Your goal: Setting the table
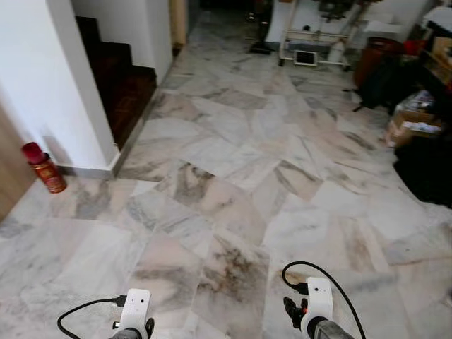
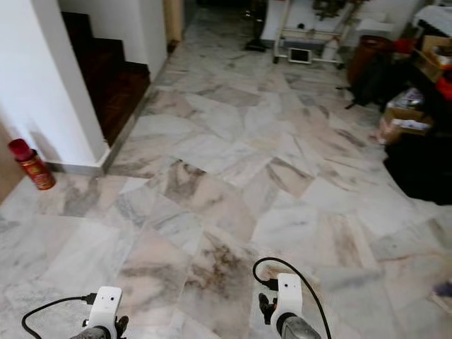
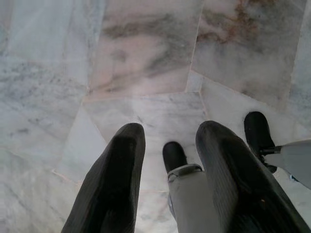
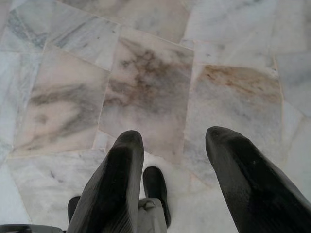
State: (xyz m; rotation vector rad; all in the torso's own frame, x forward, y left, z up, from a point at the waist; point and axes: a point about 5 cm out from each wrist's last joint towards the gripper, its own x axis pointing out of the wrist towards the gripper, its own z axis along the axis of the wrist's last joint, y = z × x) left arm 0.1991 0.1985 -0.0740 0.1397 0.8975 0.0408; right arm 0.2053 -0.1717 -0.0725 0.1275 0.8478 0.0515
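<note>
Nearest the camera, both arms hang low over the pale veined marble floor [image 1: 233, 176], which I take as a carrying posture for walking rather than for work. The left gripper [image 3: 167, 160] points down at a tilt with its two long black fingers a moderate gap apart and nothing between them; through that gap show the robot's own black feet and silver shins. The right gripper [image 4: 175, 165] hangs the same way, fingers spread somewhat wider and likewise holding nothing. In the head views each wrist shows as a white camera block with a looped black cable (left wrist [image 1: 134, 311], right wrist [image 1: 318, 300]).

Further out on the robot's left, a red cylindrical canister with gold decoration [image 1: 44, 167] stands on the floor against the base of a white wall [image 1: 49, 78], probably parked there out of the walkway. Its markings are too small to read. Beyond it, dark wooden stairs [image 1: 120, 78] rise behind the wall.

On the right, an open cardboard box of mixed clutter [image 1: 413, 123] sits beside dark bags, and at the far end stands a white metal trolley frame [image 1: 311, 39] with a small white device leaning at its foot. No writing is legible anywhere.

The edge of a white-covered table shows at the upper right, but no tableware is in view, so the task seems barely begun; I judge the robot is walking to find it.
</note>
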